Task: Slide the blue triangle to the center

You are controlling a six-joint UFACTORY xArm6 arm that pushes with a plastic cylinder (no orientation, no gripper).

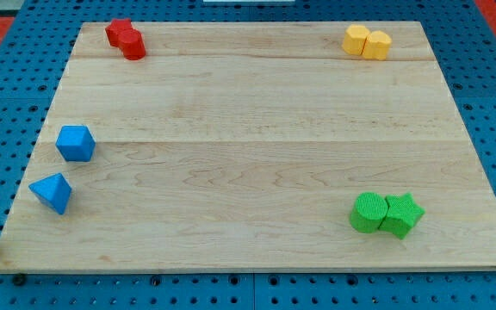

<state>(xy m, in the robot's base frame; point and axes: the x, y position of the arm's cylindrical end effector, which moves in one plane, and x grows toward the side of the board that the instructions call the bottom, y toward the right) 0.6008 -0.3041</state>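
1. Counter: pale wooden board; no legible writing.
2. Green cylinder touches green star, the view's bottom right.
3. Yellow blocks and red blocks occupy the top corners.
4. Blue triangle lies at the left edge, below the blue block.
5. My tip: partly visible at the left edge, low down; state cannot be told.

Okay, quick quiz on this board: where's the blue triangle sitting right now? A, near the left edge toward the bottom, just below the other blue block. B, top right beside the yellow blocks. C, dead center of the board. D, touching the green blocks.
A: the blue triangle lies by the board's left edge, just below the other blue block; my tip is partly in view at the left edge.
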